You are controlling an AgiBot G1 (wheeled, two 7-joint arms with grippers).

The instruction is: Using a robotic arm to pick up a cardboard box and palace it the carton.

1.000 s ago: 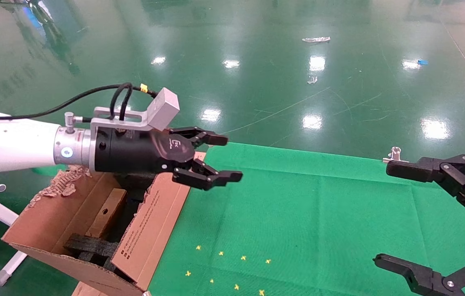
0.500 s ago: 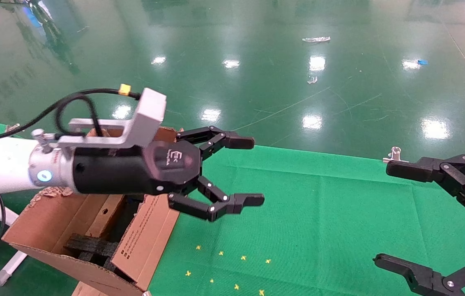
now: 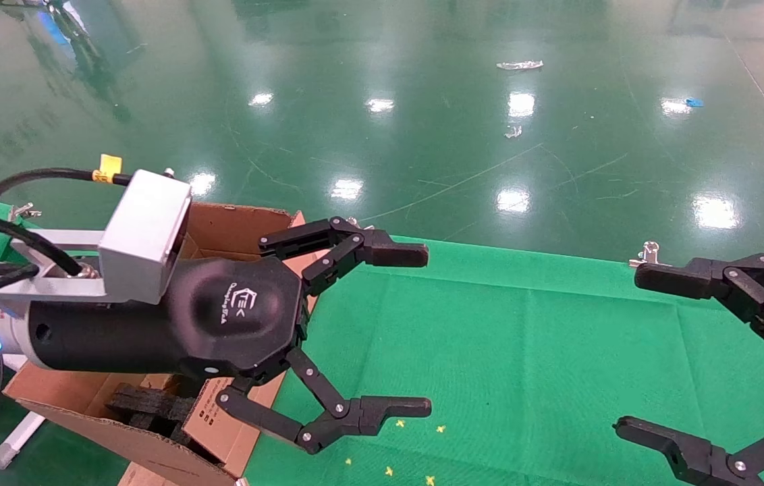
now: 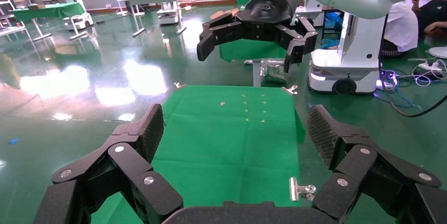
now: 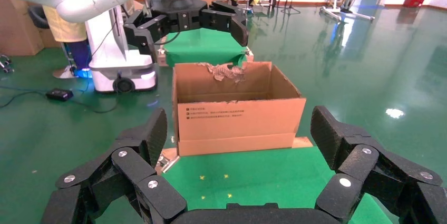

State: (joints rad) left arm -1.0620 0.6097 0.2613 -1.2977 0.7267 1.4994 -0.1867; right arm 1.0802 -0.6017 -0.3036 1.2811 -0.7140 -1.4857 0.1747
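Observation:
My left gripper (image 3: 412, 331) hangs open and empty beside the carton's right flap, over the green cloth; its black body covers most of the carton's opening. The carton (image 3: 233, 229) stands at the table's left end, with a printed flap (image 3: 212, 413) and black foam (image 3: 146, 403) showing below the wrist. The cardboard box is in view. In the right wrist view the carton (image 5: 237, 109) faces me, its torn back edge on top and the left gripper (image 5: 185, 17) above it. My right gripper (image 3: 635, 351) is parked open at the table's right edge. Between the left gripper's (image 4: 237, 132) fingers there is only cloth.
The green cloth table (image 3: 524, 351) carries small yellow marks (image 3: 389, 470) near its front. A metal clip (image 3: 648, 255) holds the cloth at the far right corner, and another clip (image 4: 300, 188) sits by my left fingers. A white stand leg (image 3: 14, 442) lies left of the carton.
My left gripper has swung off the carton's top, up and toward the camera, and its fingers have spread wider. The right gripper has not moved.

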